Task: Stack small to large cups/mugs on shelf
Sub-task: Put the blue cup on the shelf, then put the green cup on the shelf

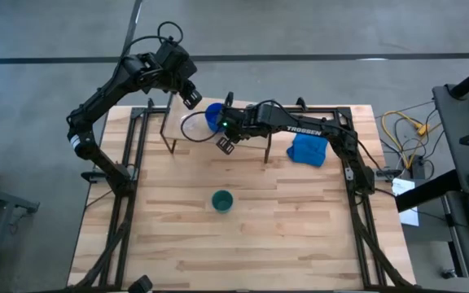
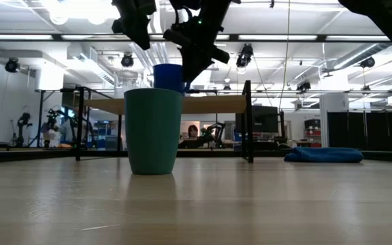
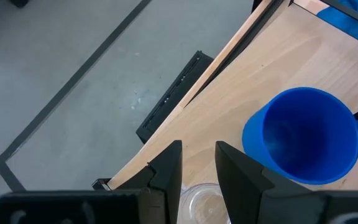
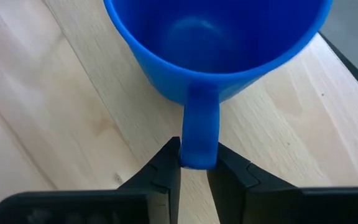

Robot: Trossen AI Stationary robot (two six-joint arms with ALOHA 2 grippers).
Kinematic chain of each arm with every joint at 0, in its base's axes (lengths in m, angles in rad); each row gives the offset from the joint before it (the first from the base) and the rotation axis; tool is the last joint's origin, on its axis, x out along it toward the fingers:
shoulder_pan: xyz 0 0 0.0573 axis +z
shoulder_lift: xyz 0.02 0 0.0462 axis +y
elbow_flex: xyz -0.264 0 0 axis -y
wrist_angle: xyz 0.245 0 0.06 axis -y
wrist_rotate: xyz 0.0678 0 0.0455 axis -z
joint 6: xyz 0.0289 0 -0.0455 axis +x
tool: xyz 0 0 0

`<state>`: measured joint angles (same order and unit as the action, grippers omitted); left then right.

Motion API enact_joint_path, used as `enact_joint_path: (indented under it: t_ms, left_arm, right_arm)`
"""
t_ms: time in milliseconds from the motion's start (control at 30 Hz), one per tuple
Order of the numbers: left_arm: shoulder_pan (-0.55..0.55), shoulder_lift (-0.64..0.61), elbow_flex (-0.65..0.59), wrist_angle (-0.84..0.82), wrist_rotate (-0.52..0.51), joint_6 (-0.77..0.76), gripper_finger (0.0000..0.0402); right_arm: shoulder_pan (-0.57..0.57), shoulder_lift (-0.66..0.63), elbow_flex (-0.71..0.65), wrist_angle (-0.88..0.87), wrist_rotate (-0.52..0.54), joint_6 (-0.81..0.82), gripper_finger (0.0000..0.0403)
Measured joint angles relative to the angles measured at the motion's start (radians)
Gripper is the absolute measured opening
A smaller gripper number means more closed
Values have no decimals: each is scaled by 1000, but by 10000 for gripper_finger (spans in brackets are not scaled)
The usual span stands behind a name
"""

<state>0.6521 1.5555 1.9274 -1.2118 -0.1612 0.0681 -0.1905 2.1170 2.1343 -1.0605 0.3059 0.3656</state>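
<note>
The bright blue mug [image 1: 213, 114] is over the shelf [image 1: 176, 115], and my right gripper [image 4: 194, 165] is shut on its handle. Whether its base stands on the board cannot be told; the green cup hides it in the low view. The tiny clear glass cup [image 1: 194, 127] stands on the shelf beside the mug. My left gripper [image 3: 199, 158] hovers open above it, with the glass [image 3: 201, 200] showing low between the fingers, untouched. The dark green cup [image 1: 222, 200] stands upright on the table in front of the shelf [image 2: 216, 104]. My right gripper pinches the blue mug's handle [image 4: 199, 134] between its two fingers [image 4: 163, 171], at the handle's lower end. It comes from the table's right side, slanting down. The mug [image 2: 169, 77] sits upright or nearly so, mouth up, over the shelf board.
A crumpled blue cloth [image 1: 309, 150] lies on the table right of the shelf, under the right arm. The shelf's thin dark legs [image 2: 249, 122] stand near the table's far edge. The table's near half holds only the green cup [image 2: 153, 131].
</note>
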Motion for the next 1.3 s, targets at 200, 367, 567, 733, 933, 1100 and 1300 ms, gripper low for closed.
enact_joint_path:
  t_ms: [200, 367, 567, 733, 933, 1100, 1300]
  left_arm:
    - [0, 0, 0, 0, 0, 0, 83]
    - [0, 0, 0, 0, 0, 0, 83]
    - [0, 0, -1, 0, 0, 0, 83]
    - [0, 0, -2, 0, 0, 0, 83]
    - [0, 0, -2, 0, 0, 0, 83]
    - [0, 0, 0, -2, 0, -3, 83]
    - [0, -2, 2, -10, 24, -10, 83]
  right_arm:
    - [0, 0, 4, 2, 0, -16, 83]
    - [0, 0, 4, 2, 3, -19, 92]
    - [0, -1, 4, 3, 6, -30, 97]
    - [1, -12, 38, 2, 9, -30, 93]
    - [8, -21, 113, -11, 9, -35, 88]
    - [31, -47, 155, -82, 9, -34, 91]
    - [84, -79, 165, -253, 1, 23, 82]
